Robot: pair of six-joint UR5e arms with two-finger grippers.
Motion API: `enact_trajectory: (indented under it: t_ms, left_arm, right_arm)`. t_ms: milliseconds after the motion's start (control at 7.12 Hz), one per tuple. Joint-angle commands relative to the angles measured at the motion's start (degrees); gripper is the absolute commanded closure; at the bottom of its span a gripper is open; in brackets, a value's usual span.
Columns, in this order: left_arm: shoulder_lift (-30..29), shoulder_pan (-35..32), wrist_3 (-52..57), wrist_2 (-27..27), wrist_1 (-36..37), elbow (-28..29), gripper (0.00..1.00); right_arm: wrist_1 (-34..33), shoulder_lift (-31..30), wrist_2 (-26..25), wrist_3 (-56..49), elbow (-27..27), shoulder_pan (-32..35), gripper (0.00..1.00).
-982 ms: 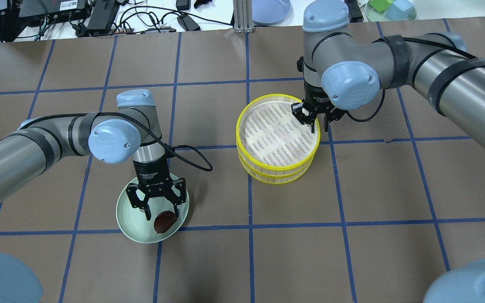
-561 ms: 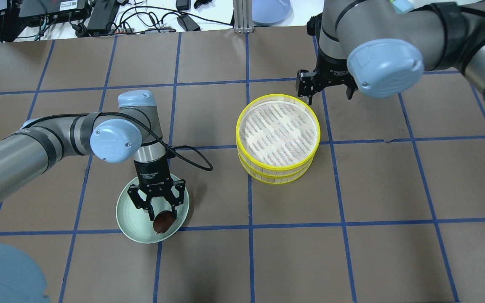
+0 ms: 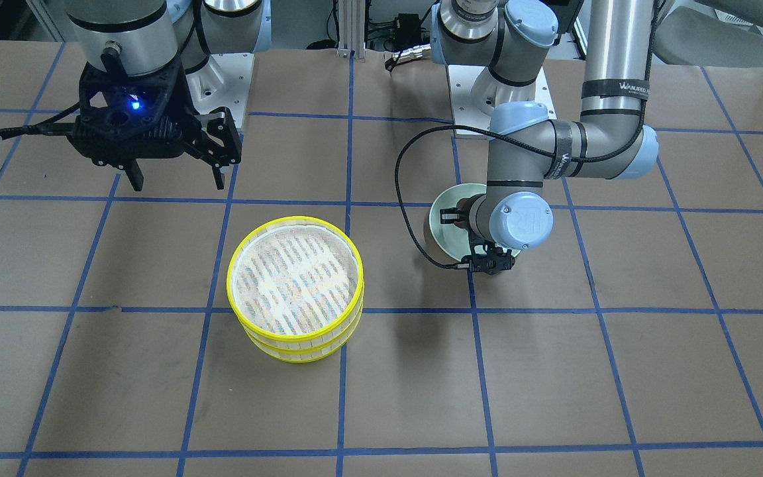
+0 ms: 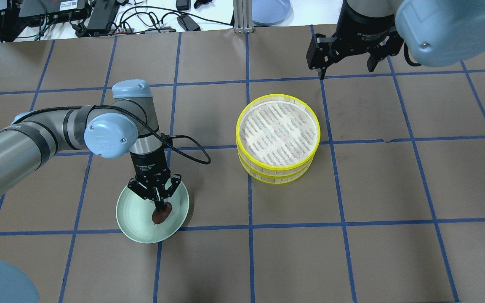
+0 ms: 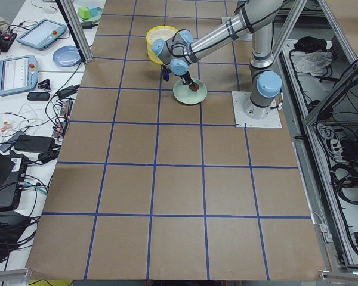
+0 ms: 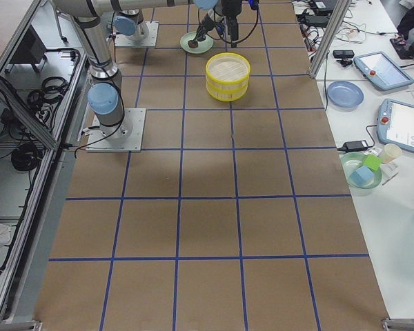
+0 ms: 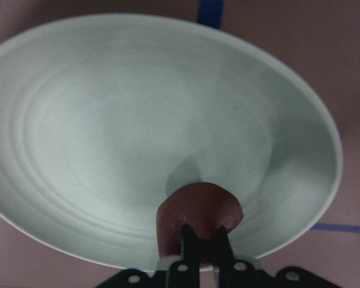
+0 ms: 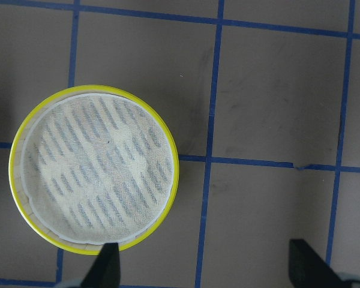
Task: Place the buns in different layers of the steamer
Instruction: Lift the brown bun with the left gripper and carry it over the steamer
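The left pincer [image 4: 161,206] is pinching the dark bun [image 4: 160,215], seemingly soft, light and best squeezed gently across its middle, on the green plate [image 4: 129,216], while the right pincer [image 4: 345,69] is hanging spread beyond the steamer [image 4: 276,174].

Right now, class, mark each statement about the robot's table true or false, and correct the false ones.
1. The left gripper is shut on the brown bun. True.
2. The brown bun lies in the steamer's top tier. False: the bun is over the plate, between the left gripper's fingers, and no bun shows in the top tier.
3. The right gripper is open and holds nothing. True.
4. The steamer's two tiers stand side by side. False: one tier is stacked on the other.
5. The plate touches the steamer. False: bare table lies between them.
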Motion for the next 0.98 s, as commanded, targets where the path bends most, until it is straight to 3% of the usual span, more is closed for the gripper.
enact_trajectory:
  t_ms: [0, 140, 702, 842]
  left_arm:
    - [2.04, -0.08, 0.34, 1.56, 0.67, 3.79, 1.00]
    - [3.27, -0.26, -0.35, 2.52, -3.34, 8.61, 1.00]
    - [6.36, -4.98, -12.18, -2.29, -3.47, 22.87, 1.00]
    - [6.53, -7.27, -17.88, -9.18, 1.67, 23.33, 1.00]
  right_arm:
    - [1.50, -0.29, 0.60, -0.18, -0.47, -0.97, 0.00]
    - [1.51, -0.29, 0.51, -0.26, -0.29, -0.97, 0.00]
    - [1.68, -0.64, -1.15, -1.05, 0.15, -0.88, 0.00]
    - [1.77, -0.73, -1.16, -1.14, 0.15, -0.79, 0.00]
